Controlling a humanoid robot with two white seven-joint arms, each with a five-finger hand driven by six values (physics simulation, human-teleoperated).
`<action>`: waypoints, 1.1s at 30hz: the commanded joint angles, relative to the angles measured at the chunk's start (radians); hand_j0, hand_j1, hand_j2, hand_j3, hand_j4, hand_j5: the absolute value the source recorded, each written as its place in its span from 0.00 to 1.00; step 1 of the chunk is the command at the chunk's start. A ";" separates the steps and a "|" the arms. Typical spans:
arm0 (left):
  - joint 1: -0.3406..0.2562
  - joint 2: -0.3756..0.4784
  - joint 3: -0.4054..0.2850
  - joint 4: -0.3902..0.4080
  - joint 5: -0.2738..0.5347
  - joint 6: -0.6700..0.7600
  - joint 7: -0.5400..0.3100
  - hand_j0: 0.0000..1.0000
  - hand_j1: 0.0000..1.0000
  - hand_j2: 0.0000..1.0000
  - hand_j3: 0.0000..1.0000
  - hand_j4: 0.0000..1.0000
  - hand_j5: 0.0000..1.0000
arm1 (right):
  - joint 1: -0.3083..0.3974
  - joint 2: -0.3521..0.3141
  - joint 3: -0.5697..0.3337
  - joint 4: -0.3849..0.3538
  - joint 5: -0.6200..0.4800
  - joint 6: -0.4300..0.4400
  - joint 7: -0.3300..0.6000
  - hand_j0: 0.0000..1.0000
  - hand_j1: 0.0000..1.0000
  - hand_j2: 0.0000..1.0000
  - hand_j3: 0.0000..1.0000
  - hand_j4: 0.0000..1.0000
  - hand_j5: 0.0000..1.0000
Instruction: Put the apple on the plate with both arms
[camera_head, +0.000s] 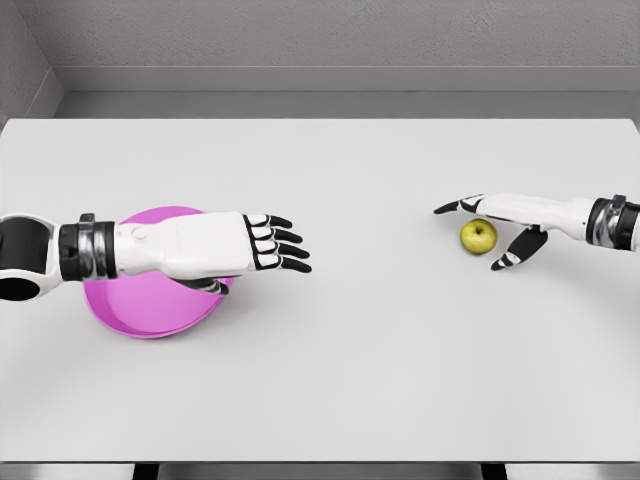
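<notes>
A small yellow-green apple (478, 236) rests on the white table at the right. My right hand (487, 232) hovers around it, fingers spread, thumb on the near side and index finger on the far side; the apple sits in the gap without a firm grip. A pink plate (150, 310) lies at the left. My left hand (268, 250) reaches over the plate, fingers extended to the right and its thumb curled under by the plate's right rim; it holds nothing that I can see.
The white table (360, 370) spans the view, with grey walls behind its far edge. Between the plate and the apple is bare tabletop.
</notes>
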 joint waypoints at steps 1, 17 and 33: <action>0.000 0.000 0.001 0.000 0.007 0.001 0.000 1.00 1.00 1.00 1.00 1.00 1.00 | 0.000 0.000 0.000 0.005 0.003 0.002 -0.001 0.88 0.88 0.88 0.88 0.88 0.88; 0.002 0.002 0.001 0.000 0.005 0.001 0.000 1.00 1.00 1.00 1.00 1.00 1.00 | 0.002 -0.002 0.001 -0.019 -0.060 0.002 -0.001 0.48 0.48 0.48 0.48 0.48 0.48; 0.000 0.002 -0.001 0.000 0.005 0.001 0.000 1.00 1.00 1.00 1.00 1.00 1.00 | -0.017 0.009 0.213 -0.499 -0.153 0.002 -0.001 0.50 0.50 0.50 0.50 0.50 0.50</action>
